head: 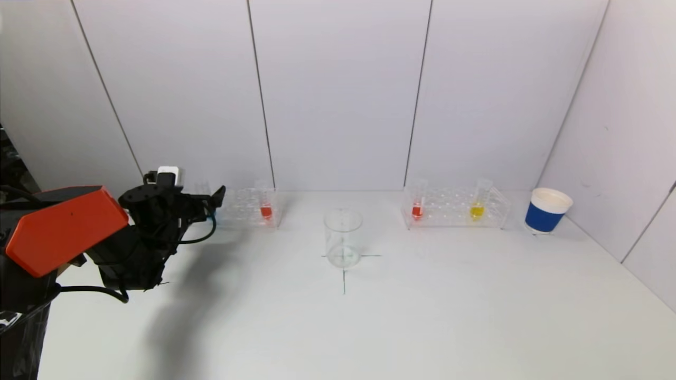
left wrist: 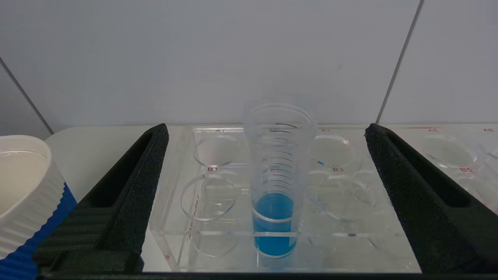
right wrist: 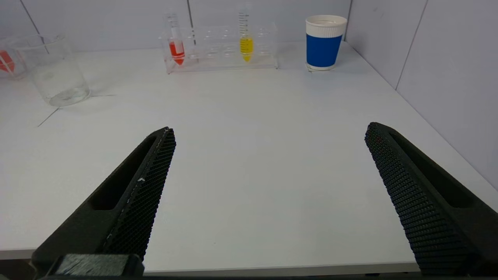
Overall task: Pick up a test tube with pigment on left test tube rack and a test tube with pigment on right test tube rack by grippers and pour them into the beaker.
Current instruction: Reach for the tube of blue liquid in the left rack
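Note:
The left test tube rack (head: 243, 208) is clear and holds a tube of red pigment (head: 265, 209). My left gripper (head: 214, 203) is at the rack's left end, open. In the left wrist view a tube of blue pigment (left wrist: 275, 217) stands upright in the rack (left wrist: 210, 233) between the spread fingers (left wrist: 132, 194) of that gripper (left wrist: 266, 130), touching neither. The empty beaker (head: 343, 237) stands mid-table. The right test tube rack (head: 454, 208) holds a red tube (head: 417, 209) and a yellow tube (head: 477, 210). My right gripper (right wrist: 270, 130) hangs open over the table's near edge, out of the head view.
A blue and white paper cup (head: 547, 211) stands right of the right rack, near the side wall. Another ribbed white and blue cup (left wrist: 23, 194) sits close beside the left gripper's finger. White walls close the table at the back and the right.

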`<state>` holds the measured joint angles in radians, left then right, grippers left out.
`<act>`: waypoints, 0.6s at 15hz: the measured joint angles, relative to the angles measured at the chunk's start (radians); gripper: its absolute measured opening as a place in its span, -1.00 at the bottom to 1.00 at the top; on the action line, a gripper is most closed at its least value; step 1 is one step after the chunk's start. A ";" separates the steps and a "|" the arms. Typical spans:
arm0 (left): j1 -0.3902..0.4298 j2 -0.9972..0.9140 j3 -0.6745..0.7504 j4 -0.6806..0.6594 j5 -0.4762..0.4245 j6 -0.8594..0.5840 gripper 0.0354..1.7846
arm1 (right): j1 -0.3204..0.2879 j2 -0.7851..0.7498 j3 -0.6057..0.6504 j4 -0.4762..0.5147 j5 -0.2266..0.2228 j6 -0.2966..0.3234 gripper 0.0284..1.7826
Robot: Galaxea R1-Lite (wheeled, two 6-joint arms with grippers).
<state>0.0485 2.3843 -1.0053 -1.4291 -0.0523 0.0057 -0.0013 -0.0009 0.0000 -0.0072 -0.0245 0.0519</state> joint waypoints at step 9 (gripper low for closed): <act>-0.002 0.020 -0.031 0.007 0.001 0.002 0.98 | 0.000 0.000 0.000 0.000 0.000 0.000 0.99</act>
<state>0.0462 2.4045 -1.0366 -1.4226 -0.0515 0.0077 -0.0013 -0.0009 0.0000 -0.0070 -0.0245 0.0519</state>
